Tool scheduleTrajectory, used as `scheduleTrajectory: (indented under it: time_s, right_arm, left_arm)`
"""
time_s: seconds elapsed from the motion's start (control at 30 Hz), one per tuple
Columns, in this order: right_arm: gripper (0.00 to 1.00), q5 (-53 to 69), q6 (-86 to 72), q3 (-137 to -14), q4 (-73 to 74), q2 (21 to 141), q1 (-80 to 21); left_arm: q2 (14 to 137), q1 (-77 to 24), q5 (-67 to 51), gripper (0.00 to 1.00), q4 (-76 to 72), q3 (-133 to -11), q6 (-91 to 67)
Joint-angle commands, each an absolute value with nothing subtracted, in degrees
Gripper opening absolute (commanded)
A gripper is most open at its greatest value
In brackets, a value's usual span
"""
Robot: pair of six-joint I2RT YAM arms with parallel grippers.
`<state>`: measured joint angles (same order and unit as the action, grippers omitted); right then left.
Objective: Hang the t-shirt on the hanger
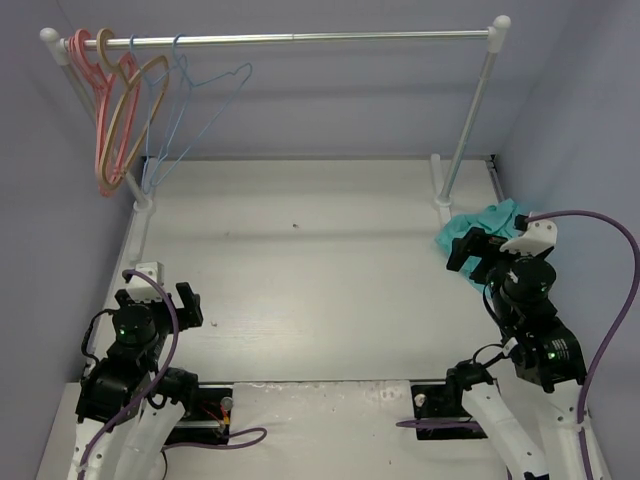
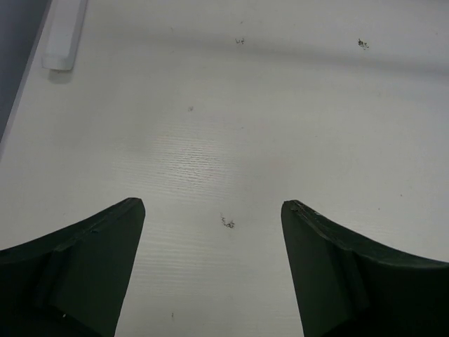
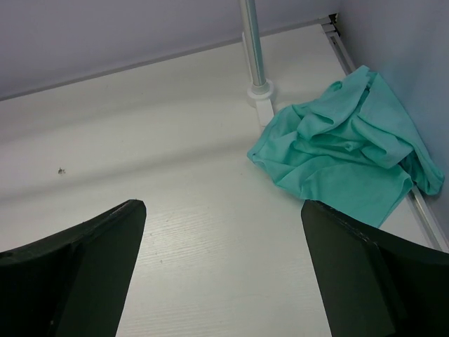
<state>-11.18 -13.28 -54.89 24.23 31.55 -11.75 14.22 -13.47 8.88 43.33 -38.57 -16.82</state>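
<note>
Spanning every view, the white table [image 1: 300, 300] carries a clothes rail [image 1: 300, 39] along its far edge, well beyond both grippers. The right gripper [image 3: 221, 207] hovers over bare tabletop with its dark fingers [image 3: 84, 267] spread wide and nothing between them. The left gripper [image 2: 214, 207], far off to the other's left at the near side, is likewise spread apart over bare tabletop and holds nothing. The t-shirt [image 3: 344, 151] lies crumpled in a teal heap ahead of the right gripper and to its right, pressed against the side wall and just beside the rail's right post foot [image 3: 261, 98]. Far ahead of the left gripper, at the rail's left end, hang a pink hanger [image 1: 100, 130], a tan hanger [image 1: 135, 110] and the hanger [image 1: 215, 80], a thin light-blue wire one with a twin beside it; their wires seem to overlap, so the two are hard to separate. The end of the rail's white left foot lies ahead and left of the left gripper, and a dark speck [image 2: 228, 223] lies on the table between its fingertips.
</note>
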Motion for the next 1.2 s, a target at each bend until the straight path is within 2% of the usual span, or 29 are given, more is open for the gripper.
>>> scheduleTrajectory:
  time_s: [0.0, 0.2, 0.33, 0.5, 0.67, 0.8, 0.9, 1.0, 1.03, 1.1, 1.13, 1.17]
  right_arm:
    - [1.0, -12.3, -14.3, -54.4, 17.4, 33.4, -12.0]
    - [1.0, -14.8, -18.2, -53.8, 16.3, 40.6, -12.0]
    - [1.0, -23.3, -23.9, -53.9, 16.0, 50.7, -11.7]
    - [1.0, -27.0, -33.6, -54.9, 12.8, 65.1, -8.2]
    - [1.0, -27.5, -39.2, -59.5, 12.2, 80.6, -1.2]
    - [1.0, -23.5, -40.1, -64.8, 11.6, 95.0, 3.5]
    - [1.0, -21.7, -39.8, -67.7, 11.0, 100.3, 4.7]
    - [0.9, -20.7, -39.5, -66.5, 8.2, 101.2, 4.7]
    - [0.76, -20.4, -39.3, -65.3, 6.7, 101.0, 4.7]
    - [0.59, -18.8, -38.6, -64.1, 5.0, 100.0, 5.0]
    - [0.42, -18.3, -38.0, -63.2, 3.9, 99.8, 5.0]
    - [0.3, -17.8, -37.6, -63.1, 3.7, 99.3, 5.1]
  left_arm:
    - [16.9, -13.2, 9.5, 0.8, 39.2, -39.8, -17.4]
    - [19.6, -13.3, 10.4, 0.8, 39.8, -41.5, -17.9]
    - [23.4, -13.2, 10.5, 0.8, 42.6, -44.7, -19.9]
    - [27.7, -13.3, 9.3, 0.8, 45.5, -50.0, -23.0]
    - [28.0, -13.2, 6.4, 0.8, 47.3, -52.6, -25.6]
    - [26.5, -13.2, 4.1, 0.8, 47.7, -52.7, -27.1]
    - [25.2, -13.2, 3.3, 0.8, 48.8, -52.5, -27.8]
    - [24.4, -13.2, 3.3, 0.8, 49.7, -52.4, -27.9]
    - [24.2, -13.2, 3.4, 0.8, 49.7, -52.4, -27.6]
    - [24.1, -13.2, 3.8, 0.8, 50.1, -52.5, -27.4]
    - [24.1, -13.2, 3.9, 0.8, 50.1, -52.5, -27.3]
    - [24.1, -13.2, 3.7, 0.8, 49.8, -52.3, -27.2]
